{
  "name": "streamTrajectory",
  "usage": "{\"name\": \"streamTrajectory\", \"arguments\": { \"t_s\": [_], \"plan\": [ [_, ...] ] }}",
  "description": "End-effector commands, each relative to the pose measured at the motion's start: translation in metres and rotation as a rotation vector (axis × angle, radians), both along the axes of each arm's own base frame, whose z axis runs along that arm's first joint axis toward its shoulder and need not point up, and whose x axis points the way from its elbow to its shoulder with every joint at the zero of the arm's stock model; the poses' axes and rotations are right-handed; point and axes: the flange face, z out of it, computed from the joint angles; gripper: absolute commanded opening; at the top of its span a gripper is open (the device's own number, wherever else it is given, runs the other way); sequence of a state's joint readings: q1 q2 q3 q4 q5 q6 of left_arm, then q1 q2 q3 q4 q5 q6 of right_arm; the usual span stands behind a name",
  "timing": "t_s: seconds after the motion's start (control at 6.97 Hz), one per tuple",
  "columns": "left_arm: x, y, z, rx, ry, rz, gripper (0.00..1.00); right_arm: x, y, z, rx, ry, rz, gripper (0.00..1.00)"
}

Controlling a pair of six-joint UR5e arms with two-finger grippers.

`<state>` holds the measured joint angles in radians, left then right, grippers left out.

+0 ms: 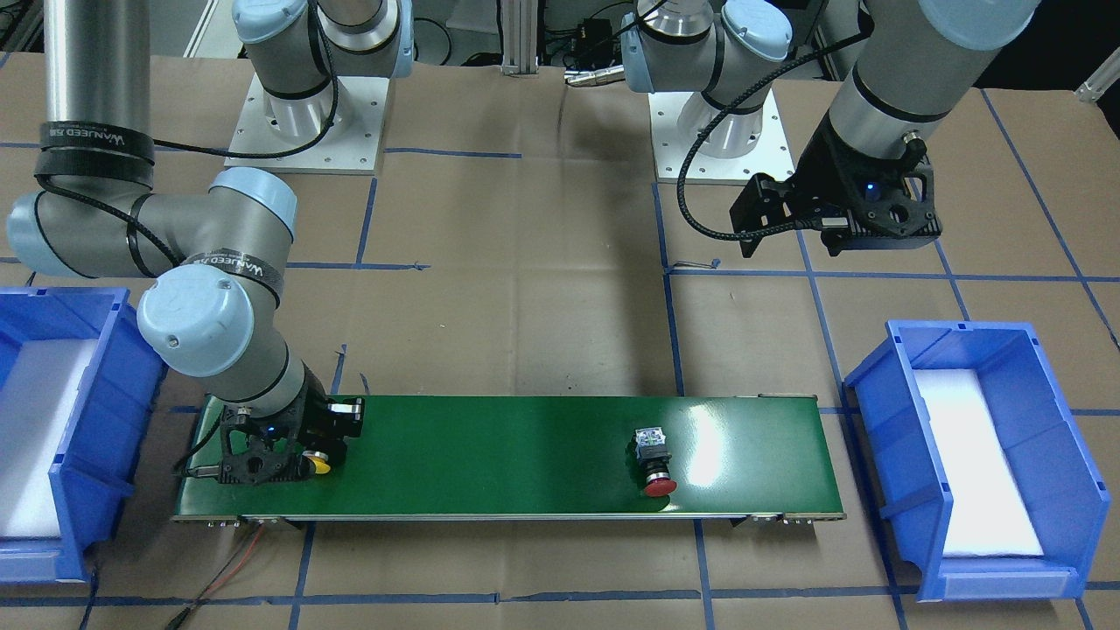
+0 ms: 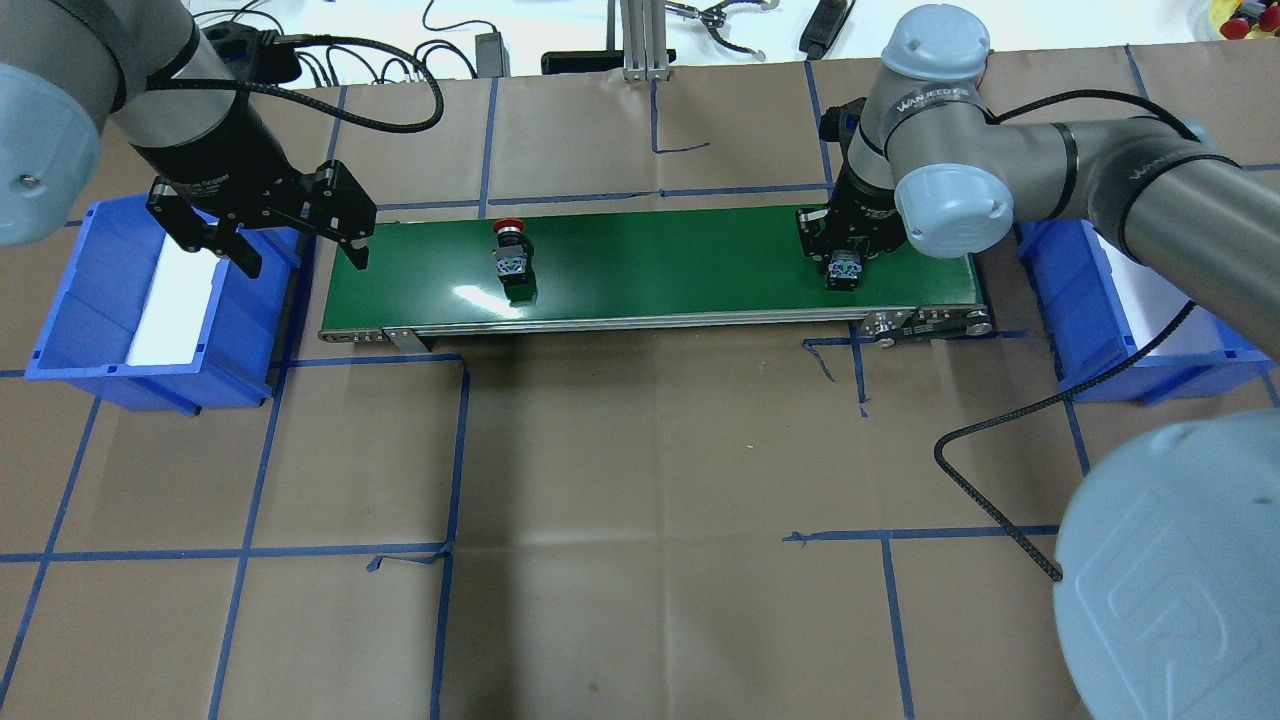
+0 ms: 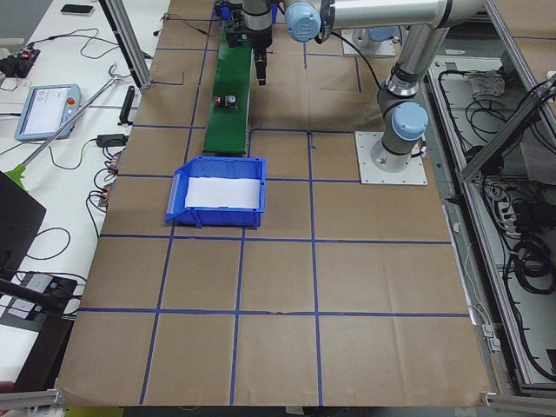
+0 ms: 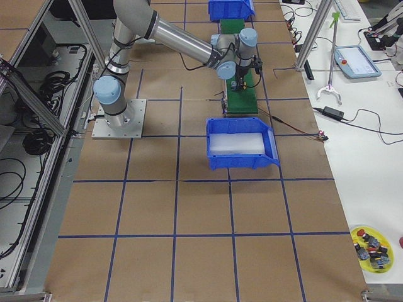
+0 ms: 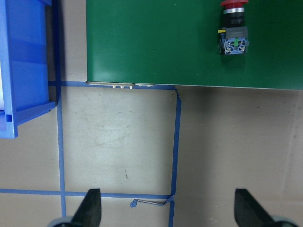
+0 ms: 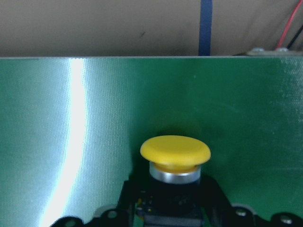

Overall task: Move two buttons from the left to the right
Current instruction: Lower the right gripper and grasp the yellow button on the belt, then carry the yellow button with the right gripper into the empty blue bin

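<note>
Right gripper [image 2: 846,258]: low over the right end of the belt [image 2: 680,260]. It is closing on the black body of the yellow button [image 6: 175,151], one finger on each side, as far as my wrist view shows.
Yellow button lie: at belt level between my right fingers. Its long axis runs across the belt, with the cap pointing far from my base and the grey rear block toward me.
Way to go: I judge this grip needs a lift, then a short carry rightward. The right bin [image 1: 83,455] sits just past the belt's right end.
Left gripper [image 2: 300,260]: released, fingers spread, holding nothing. It hovers high over the bare table on my base's side of the belt's left part.
Red button [image 2: 512,255]: on the belt's left half, apart from both grippers and nearer my left arm. Its cap also points far.
</note>
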<state>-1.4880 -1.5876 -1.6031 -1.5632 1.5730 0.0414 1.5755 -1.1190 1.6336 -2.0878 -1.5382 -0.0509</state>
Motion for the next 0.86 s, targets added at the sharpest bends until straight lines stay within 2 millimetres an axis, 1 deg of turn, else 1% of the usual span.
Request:
{"name": "streamTrajectory", "arguments": {
  "t_s": [0.0,0.14,0.29,0.43,0.57,0.72],
  "plan": [
    [0.0,0.0,0.0,0.0,-0.001,0.0,1.0,-0.012,-0.017,0.051,-0.06,0.085,0.025,0.04],
    [0.0,0.0,0.0,0.0,-0.001,0.0,1.0,-0.027,-0.02,0.102,-0.137,0.093,0.001,0.04],
    [0.0,0.0,0.0,0.0,0.001,0.0,1.0,-0.077,-0.015,0.134,-0.108,0.09,-0.07,0.04],
    [0.0,0.0,0.0,0.0,-0.001,0.0,1.0,-0.144,-0.004,0.155,-0.072,0.089,-0.048,0.04],
    [0.0,0.0,-0.001,0.001,-0.001,0.0,1.0,-0.194,0.011,0.168,-0.079,0.103,0.002,0.04],
    [0.0,0.0,0.0,0.0,-0.001,0.0,1.0,-0.245,0.023,0.165,-0.065,0.104,0.016,0.04]
  ]
}}
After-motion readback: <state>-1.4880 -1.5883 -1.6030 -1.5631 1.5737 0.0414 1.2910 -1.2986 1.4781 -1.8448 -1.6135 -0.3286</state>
